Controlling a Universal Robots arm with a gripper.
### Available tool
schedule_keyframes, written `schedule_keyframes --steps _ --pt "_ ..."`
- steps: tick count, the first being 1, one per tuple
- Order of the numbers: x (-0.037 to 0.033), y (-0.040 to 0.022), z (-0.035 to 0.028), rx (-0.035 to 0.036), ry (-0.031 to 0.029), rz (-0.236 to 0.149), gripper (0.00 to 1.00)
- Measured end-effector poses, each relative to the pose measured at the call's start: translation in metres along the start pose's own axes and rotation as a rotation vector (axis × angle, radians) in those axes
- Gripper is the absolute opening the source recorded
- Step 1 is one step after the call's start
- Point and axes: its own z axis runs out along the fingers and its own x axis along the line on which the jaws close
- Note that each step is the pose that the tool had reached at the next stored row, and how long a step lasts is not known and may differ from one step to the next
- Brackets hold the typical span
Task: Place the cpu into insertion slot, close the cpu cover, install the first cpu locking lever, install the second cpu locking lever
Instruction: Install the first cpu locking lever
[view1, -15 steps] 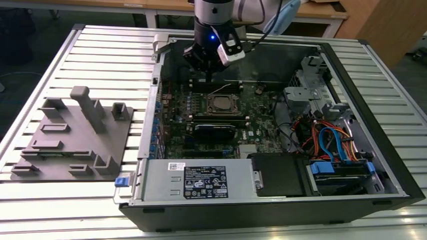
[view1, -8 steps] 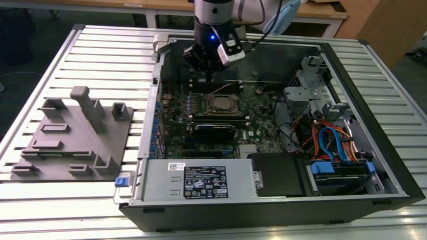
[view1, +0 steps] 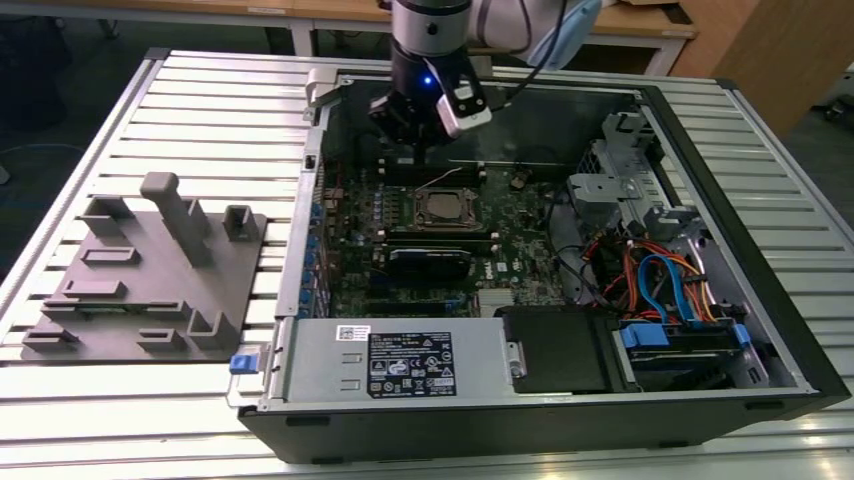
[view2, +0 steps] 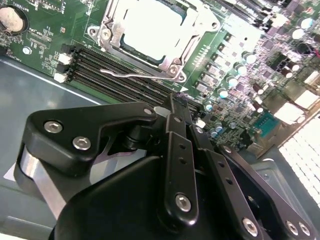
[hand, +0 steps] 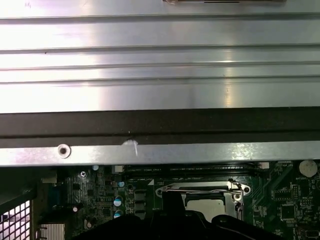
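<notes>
- Tool state: gripper (view2: 172, 100) has its fingers pinched together, nothing btw them that we can see. It hangs over the memory slots (view2: 87, 57), just beside the insertion slot (view1: 445, 208).
- Location: cpu (view2: 150, 27) sits in the slot, bright metal top up, on the motherboard (view2: 40, 47) inside the open PC case (view1: 534, 430).
- Frame: cpu cover (view2: 192, 37) lies flat around the cpu, whose top shows thru the opening.
- Wire: locking lever (view2: 131, 75) stands raised at a slant, its free end out over the memory slots. It's not hooked under its catch.
- Handling, our guess: cpu is light and stiff w/ a fragile underside, so edges only and no sliding. Cover is thin sheet and bends if forced. Lever is springy, slick wire, best taken at its bent end w/ a steady push.
</notes>
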Motion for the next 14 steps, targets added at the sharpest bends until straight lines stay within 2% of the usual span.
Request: schedule_keyframes --steps 1,2,7,14 --pt "-0.0009 -0.0002 0.0008 -0.0082 0.0002 0.000 0.10" --pt "-0.0014 -0.0003 0.0017 -0.0099 0.0000 0.000 0.10" --pt "-0.0066 -0.0004 0.0059 -0.0087 0.0003 0.000 0.10" --pt "-0.0196 0.0004 0.0109 -0.0088 0.0003 0.000 0.10"
